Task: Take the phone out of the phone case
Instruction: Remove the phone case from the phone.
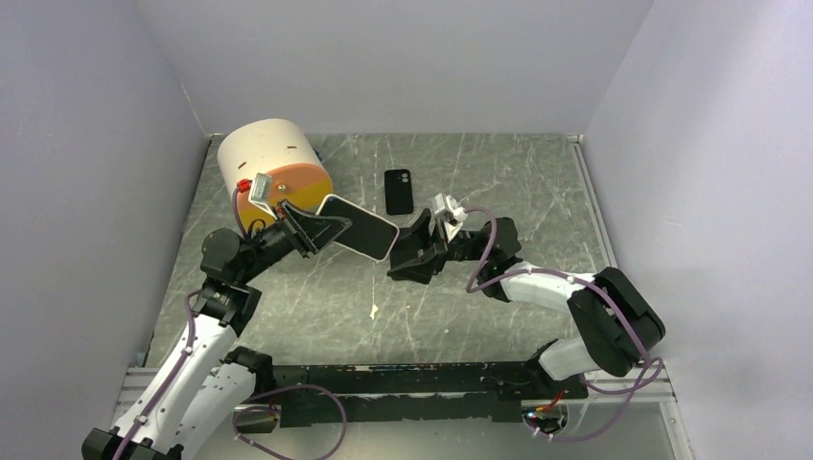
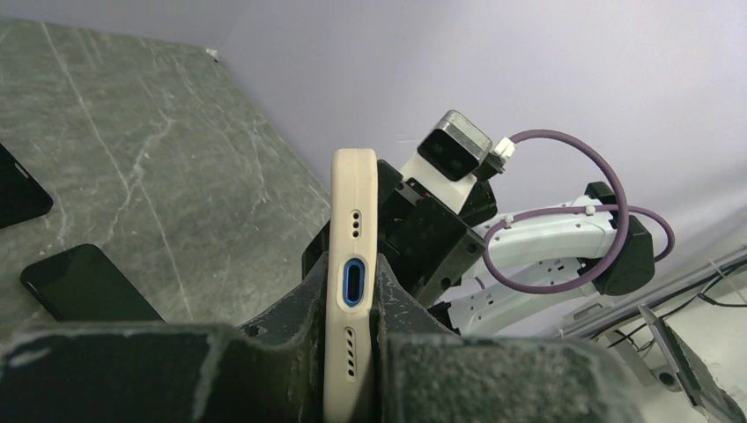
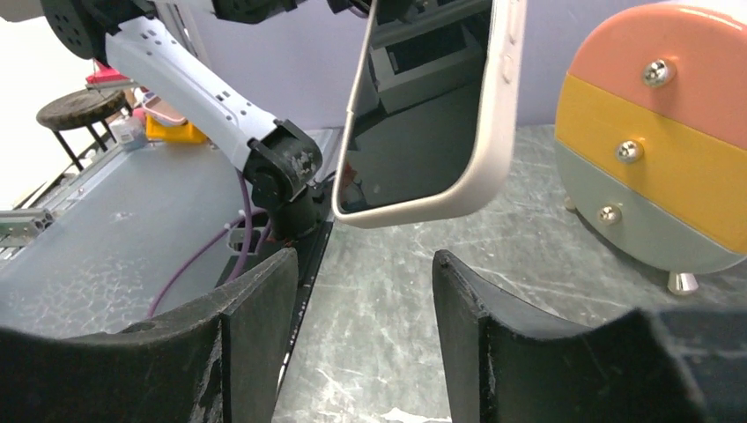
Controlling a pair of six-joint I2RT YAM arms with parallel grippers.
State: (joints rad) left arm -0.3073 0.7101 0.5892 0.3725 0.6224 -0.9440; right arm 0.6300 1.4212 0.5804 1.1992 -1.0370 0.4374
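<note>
Your left gripper (image 1: 305, 228) was pinched on the phone case (image 1: 360, 227), one finger pressed against each flat face at the end with the charging port. It held the case off the table (image 1: 499, 172), left of the scene's middle. In the left wrist view the cream case stood on edge between the dark fingers (image 2: 291, 317), with the blue-ringed port and the rows of small holes facing the camera. The phone (image 3: 414, 132) sat inside the case, its dark glass framed all round by the cream rim. From above, the cased phone slanted from your left gripper out toward the right, with the free end pointing at your other arm.

Your right gripper (image 3: 366, 264) was spread, both fingers apart with bare table showing between them. It sat just right of the free end of the case, and in its own wrist view the rounded corner of the case hung above the gap, touching neither finger. Nothing was in its grasp.

An empty black phone case lay flat on the table farther back, beyond the gap between the two grippers and apart from both. A round drawer unit (image 1: 278, 168) stood at the far left, just behind your left gripper. Its front was banded in orange, yellow and grey-green, with a metal knob on each band. A small pale scrap (image 1: 373, 310) lay on the table nearer the arm bases.
</note>
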